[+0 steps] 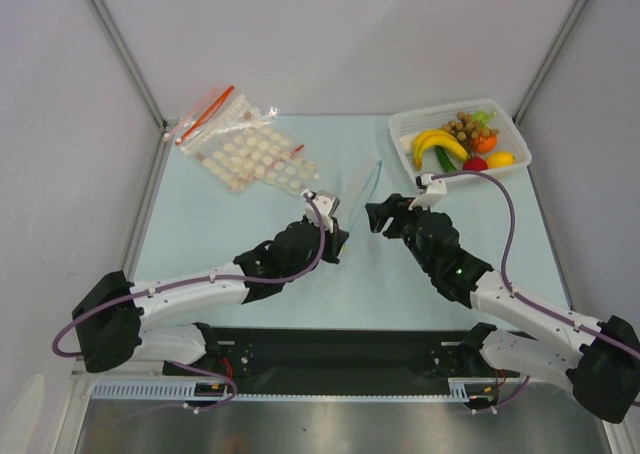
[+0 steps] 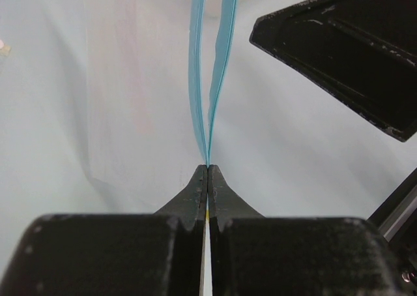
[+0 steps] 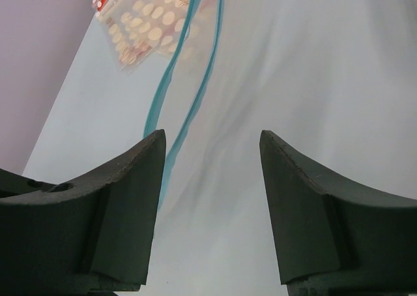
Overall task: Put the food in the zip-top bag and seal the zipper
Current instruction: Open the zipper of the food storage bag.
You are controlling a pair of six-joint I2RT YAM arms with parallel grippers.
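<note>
A pale table [image 1: 200,234] carries a white basket [image 1: 400,134] at upper right. At frame centre, the left gripper [image 2: 207,169] clamps one end of the zip-top bag [image 1: 355,189], its zipper [image 2: 197,81] strips parted. The right gripper [image 3: 212,134] hangs beside it, jaws apart. The food [image 1: 466,127] lies in the basket.

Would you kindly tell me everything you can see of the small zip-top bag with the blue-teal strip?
The zip-top bag is a small pouch of thin clear film, apparently empty. Its zipper is two light blue-teal tracks, joined at one end and parted beyond, so the mouth is partly open. The left gripper is shut on that joined end, holding the bag on edge over the pale table. The open right gripper sits close beside the strip; contact is unclear.
</note>
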